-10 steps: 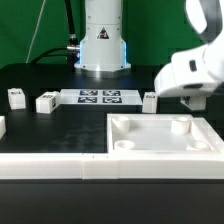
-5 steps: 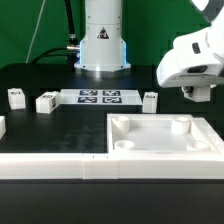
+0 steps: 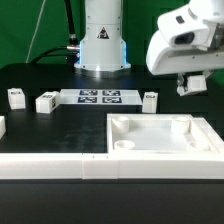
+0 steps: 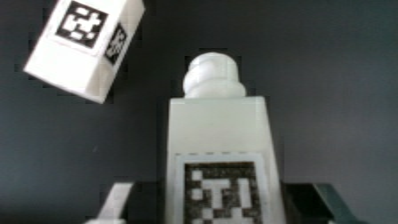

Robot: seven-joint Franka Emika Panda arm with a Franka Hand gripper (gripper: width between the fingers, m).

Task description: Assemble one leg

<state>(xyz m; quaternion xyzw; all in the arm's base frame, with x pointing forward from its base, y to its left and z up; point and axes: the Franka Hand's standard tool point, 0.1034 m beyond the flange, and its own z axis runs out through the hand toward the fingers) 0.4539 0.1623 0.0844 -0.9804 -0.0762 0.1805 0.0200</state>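
My gripper (image 3: 191,86) hangs in the air at the exterior view's right, above the large white tray-like piece (image 3: 150,147). It is shut on a white leg (image 3: 190,84). In the wrist view this leg (image 4: 221,130) stands between the two fingers (image 4: 118,200), with its marker tag facing the camera and its rounded tip pointing away. A second leg (image 4: 86,45) lies on the black table beyond it. It also shows in the exterior view (image 3: 150,100), below and to the left of my gripper. Two more legs (image 3: 16,97) (image 3: 46,102) lie at the exterior view's left.
The marker board (image 3: 99,96) lies flat in front of the arm's base (image 3: 103,45). A white part's edge (image 3: 2,126) shows at the far left. A long white strip (image 3: 50,166) runs along the front.
My gripper has risen, carrying the leg up with it. The other parts have not moved.
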